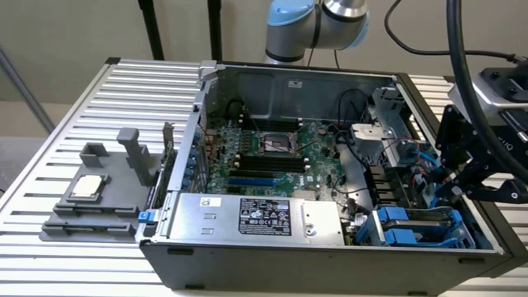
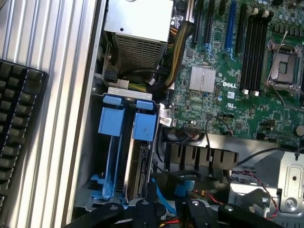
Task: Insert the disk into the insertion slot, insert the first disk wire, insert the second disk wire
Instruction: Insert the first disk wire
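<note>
1. The disk (image 2: pixel 141 164) stands on its thin edge inside the insertion slot (image 2: pixel 124 142), in the corner of the computer case. Its blue frame (image 2: pixel 144 124) holds it. It looks pushed all the way in.
2. Just beside it is another blue frame (image 2: pixel 111 121). That one looks empty.
3. So the job in hand looks like a wire, not the disk.
4. A blue wire (image 2: pixel 184 187) lies near the end of the disk, among other wires. It is close to the gripper (image 2: pixel 172 208).
5. The gripper hangs low over that end of the disk. It is narrow, but I cannot tell if it is holding the wire.
6. To do this step well, turn the plug so it matches the socket on the disk.
7. Push it in straight, slow and soft. A crooked push could bend the plug.
8. Keep the red and black wires (image 2: pixel 259 183) out of the way, so they do not get pinched.
9. Stay off the green board (image 2: pixel 228 95) next to the slot. Its small parts could break if bumped.
</note>
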`<state>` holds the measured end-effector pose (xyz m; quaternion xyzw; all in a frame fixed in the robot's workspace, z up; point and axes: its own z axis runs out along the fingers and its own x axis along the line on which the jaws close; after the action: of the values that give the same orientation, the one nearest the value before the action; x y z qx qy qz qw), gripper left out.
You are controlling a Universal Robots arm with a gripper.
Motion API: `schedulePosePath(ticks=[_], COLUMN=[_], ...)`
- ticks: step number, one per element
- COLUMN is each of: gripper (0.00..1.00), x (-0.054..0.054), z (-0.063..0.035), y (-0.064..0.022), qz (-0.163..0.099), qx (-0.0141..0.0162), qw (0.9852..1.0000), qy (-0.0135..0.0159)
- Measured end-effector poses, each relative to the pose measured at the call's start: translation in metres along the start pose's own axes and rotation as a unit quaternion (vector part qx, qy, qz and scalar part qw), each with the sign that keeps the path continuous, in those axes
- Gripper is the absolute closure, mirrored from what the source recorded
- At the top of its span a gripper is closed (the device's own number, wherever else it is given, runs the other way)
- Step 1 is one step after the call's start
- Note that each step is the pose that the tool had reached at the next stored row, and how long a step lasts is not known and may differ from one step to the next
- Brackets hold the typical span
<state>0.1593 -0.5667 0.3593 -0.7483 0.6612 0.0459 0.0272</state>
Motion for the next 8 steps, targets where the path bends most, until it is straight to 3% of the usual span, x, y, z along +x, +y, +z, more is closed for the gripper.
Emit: schedulePosePath(ticks=[4, 8], gripper=[0.69, 0.50], x=[-0.0032, -0.0038], z=[0.0033, 0.0035], y=[-0.0003, 0.0037], qz=[-0.005, -0.014], qx=[-0.0008, -0.0018], qw=[1.0000, 0.9999], qy=[0.0017, 0.0020])
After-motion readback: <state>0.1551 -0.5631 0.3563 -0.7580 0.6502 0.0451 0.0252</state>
